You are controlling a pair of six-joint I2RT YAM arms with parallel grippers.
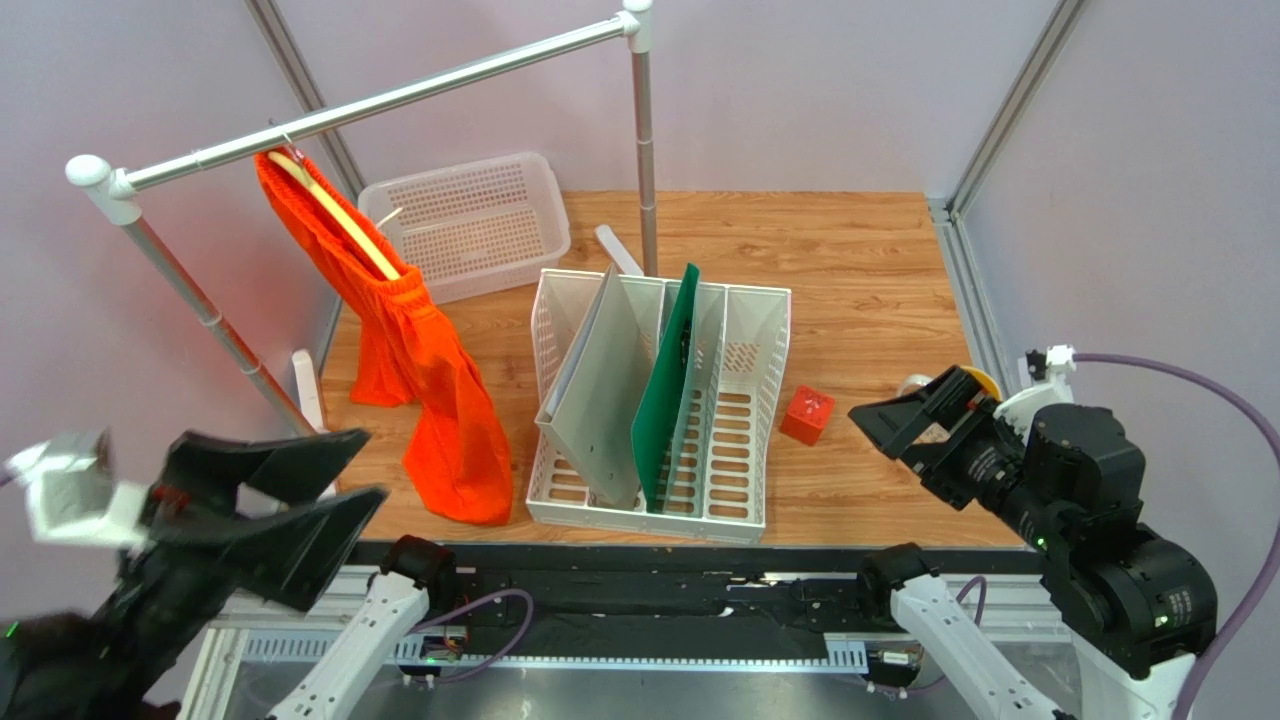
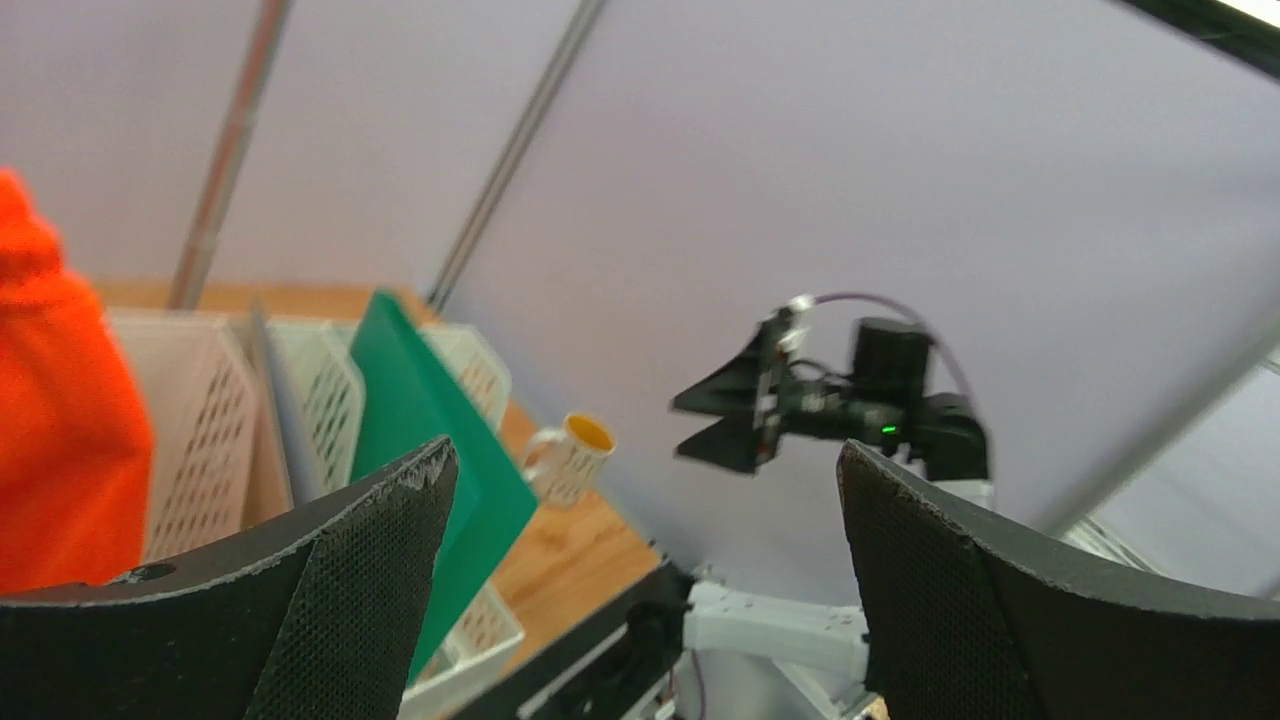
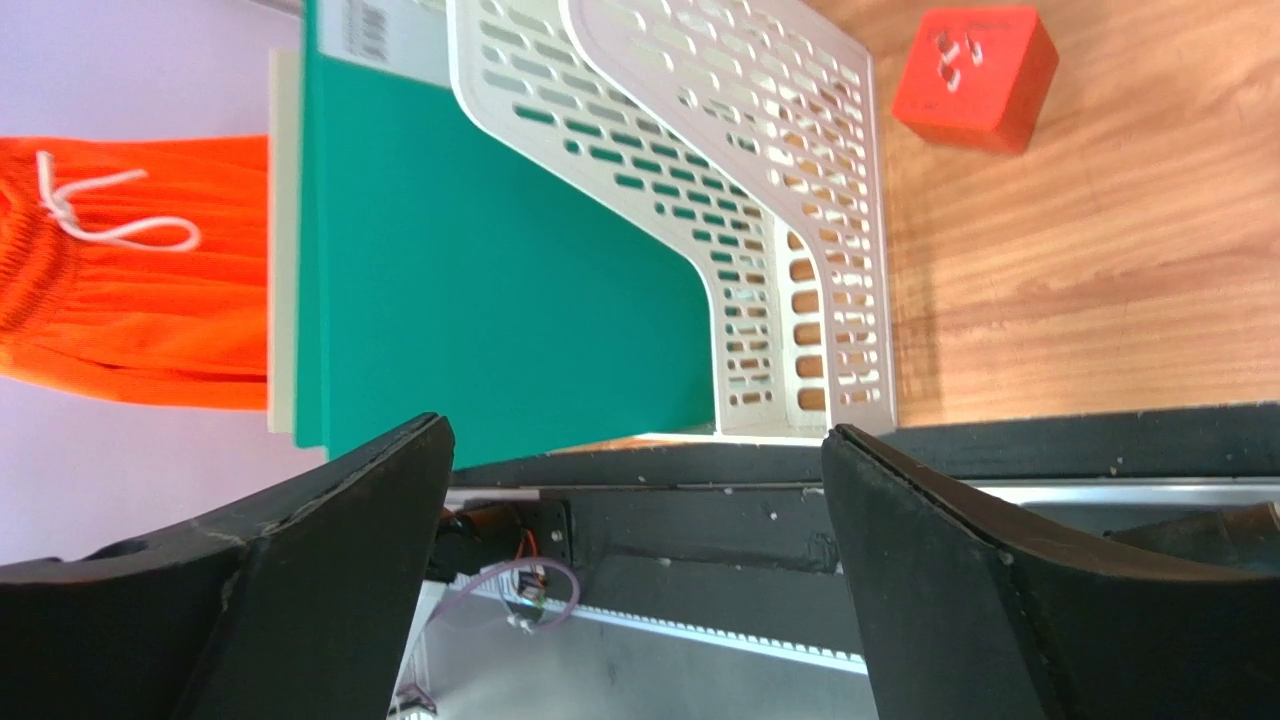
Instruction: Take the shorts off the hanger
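The bright orange shorts point(image 1: 428, 375) hang from the pale-yellow hanger point(image 1: 349, 225), whose hook sits on the silver rail point(image 1: 376, 102) at the back left. Their legs reach down to the table beside the white file rack point(image 1: 661, 405). My left gripper point(image 1: 368, 468) is open and empty at the near left, in front of the shorts and apart from them. My right gripper point(image 1: 890, 435) is open and empty at the near right. An orange edge of the shorts point(image 2: 60, 435) shows in the left wrist view. The waistband with its white drawstring point(image 3: 135, 315) shows in the right wrist view.
The file rack holds a green folder point(image 1: 669, 375) and a grey one point(image 1: 594, 398). A small red cube point(image 1: 809, 414) lies right of the rack. A white basket point(image 1: 469, 222) sits at the back. A mug point(image 2: 571, 455) stands near the right gripper. Two rail posts stand on the table.
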